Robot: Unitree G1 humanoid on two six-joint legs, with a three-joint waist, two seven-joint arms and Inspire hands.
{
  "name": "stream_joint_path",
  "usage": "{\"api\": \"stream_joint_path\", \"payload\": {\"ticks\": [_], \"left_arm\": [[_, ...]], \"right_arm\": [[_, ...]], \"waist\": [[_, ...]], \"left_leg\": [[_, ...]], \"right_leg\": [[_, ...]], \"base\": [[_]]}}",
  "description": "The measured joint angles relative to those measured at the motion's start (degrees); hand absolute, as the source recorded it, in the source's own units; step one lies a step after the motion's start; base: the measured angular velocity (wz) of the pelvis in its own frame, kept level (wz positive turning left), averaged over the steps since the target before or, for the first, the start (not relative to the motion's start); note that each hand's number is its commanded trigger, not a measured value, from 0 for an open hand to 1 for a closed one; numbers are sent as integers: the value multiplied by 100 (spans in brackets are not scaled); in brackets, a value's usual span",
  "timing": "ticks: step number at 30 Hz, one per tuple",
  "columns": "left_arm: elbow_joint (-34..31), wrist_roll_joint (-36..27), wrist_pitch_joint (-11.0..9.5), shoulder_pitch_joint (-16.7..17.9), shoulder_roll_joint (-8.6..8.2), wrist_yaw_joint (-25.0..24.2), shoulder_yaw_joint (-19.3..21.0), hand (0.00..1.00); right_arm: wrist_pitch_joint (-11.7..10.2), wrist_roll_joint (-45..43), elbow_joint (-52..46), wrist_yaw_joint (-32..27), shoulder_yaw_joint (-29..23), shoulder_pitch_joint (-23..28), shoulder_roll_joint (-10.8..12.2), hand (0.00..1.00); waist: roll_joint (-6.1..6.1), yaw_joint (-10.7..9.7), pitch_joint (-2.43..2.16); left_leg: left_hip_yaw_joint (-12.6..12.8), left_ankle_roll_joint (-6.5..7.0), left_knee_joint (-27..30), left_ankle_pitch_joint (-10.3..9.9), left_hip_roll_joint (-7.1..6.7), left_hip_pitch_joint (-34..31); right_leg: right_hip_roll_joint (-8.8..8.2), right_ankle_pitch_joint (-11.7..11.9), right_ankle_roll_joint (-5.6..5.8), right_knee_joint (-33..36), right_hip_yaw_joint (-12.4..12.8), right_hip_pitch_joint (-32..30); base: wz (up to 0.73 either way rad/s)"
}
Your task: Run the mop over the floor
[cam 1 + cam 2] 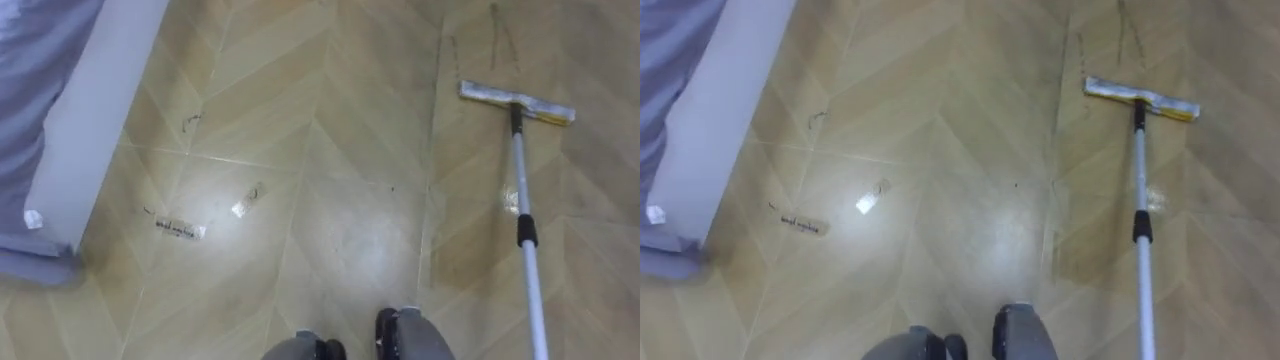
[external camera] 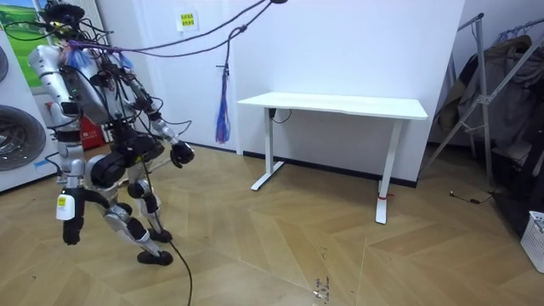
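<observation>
Mop head [image 1: 517, 102] on scuffed-looking herringbone floor [image 1: 340, 200] (white desk [image 2: 340, 105] nearby) — hands [image 2: 181, 154]: grip unclear.

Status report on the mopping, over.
Hands: state unreadable. Mop flat on floor, ahead right. Litter scraps ahead left.

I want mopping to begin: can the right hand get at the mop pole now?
Probably yes: the mop pole runs back along the robot's right side, where the right hand hangs low; nothing lies across it.
</observation>
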Motion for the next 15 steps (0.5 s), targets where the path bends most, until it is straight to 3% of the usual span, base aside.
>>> {"api": "stream_joint_path", "payload": {"ticks": [1, 2, 3, 4, 5, 7, 9, 10, 11, 12, 13, 14, 15], "left_arm": [[15, -104, 40, -22, 39, 59, 7, 0], [-7, -165, 48, -38, 98, 115, 20, 0], [-12, -185, 48, -44, 120, 150, 18, 0], [-39, -264, 50, -33, 155, 202, 15, 0], [-118, -286, 68, 16, 183, 210, 2, 0], [-242, -284, 92, 92, 206, 200, -13, 0], [-295, -277, 86, 131, 166, 153, -5, 0], [-293, -271, 67, 192, 140, 128, -5, 0], [-319, -270, 61, 264, 120, 83, 0, 0], [-365, -267, 57, 324, 131, 64, 6, 0], [-362, -209, 67, 336, 137, 34, 28, 0], [-341, -148, 55, 243, 86, 28, 47, 0], [-331, -146, 39, 212, 59, 28, 56, 0]], "right_arm": [[115, -131, 20, -30, -54, -318, -75, 100], [108, -183, 12, -53, -52, -674, -170, 100], [78, -184, 5, -60, -45, -846, -223, 100], [-40, -184, 1, -73, -43, -1163, -307, 100], [-157, -183, -53, -67, 10, -1383, -353, 100], [-255, -96, -181, -34, 106, -1552, -360, 100], [-335, -18, -249, 33, 104, -1662, -366, 100], [-364, 12, -245, 79, 113, -1650, -361, 100], [-368, 10, -245, 124, 173, -1532, -360, 100], [-373, 2, -248, 134, 204, -1451, -354, 100], [-425, -1, -243, 179, 319, -1185, -370, 100], [-432, -27, -183, 171, 413, -916, -441, 100], [-435, -106, -110, 165, 420, -823, -455, 100]], "waist": [[-26, 118, 4], [-89, 209, 39], [-95, 242, 42], [-144, 281, 65], [-204, 395, 62], [-319, 599, 78], [-377, 739, 94], [-385, 801, 103], [-331, 843, 81], [-319, 837, 84], [-313, 758, 41], [-249, 715, 40], [-226, 726, 39]], "left_leg": [[-47, -111, 167, -76, 22, 33], [-30, -201, 583, -107, 77, -66], [-10, -293, 891, -62, 135, -198], [12, -658, 1584, 157, 248, -481], [29, -858, 2193, 414, 367, -686], [0, -908, 2867, 841, 499, -1029], [-112, -815, 2486, 650, 525, -1317], [-195, -825, 1766, 635, 527, -1457], [-266, -876, 817, 710, 554, -1472], [-260, -725, 623, 917, 595, -1487], [-179, -475, 533, 934, 522, -1413], [-163, -328, 491, 850, 407, -1332], [-142, -267, 467, 833, 364, -1282]], "right_leg": [[-26, -39, -73, 97, -86, 57], [-65, -108, -117, 277, -128, 48], [-59, -191, -152, 382, -160, 30], [-47, -393, -207, 636, -182, 27], [35, -585, -240, 845, -143, 60], [163, -786, -329, 1010, -78, 157], [180, -916, -326, 1019, -102, 286], [174, -961, -260, 961, -117, 433], [166, -1037, -251, 864, -182, 635], [142, -1113, -233, 852, -198, 722], [49, -1270, -82, 855, -191, 843], [-24, -1349, 38, 790, -183, 952], [-75, -1363, 65, 762, -179, 1006]], "base": [[-14], [-14], [0], [5], [0], [-9], [2], [-7], [-11], [10], [43], [46], [31]]}}
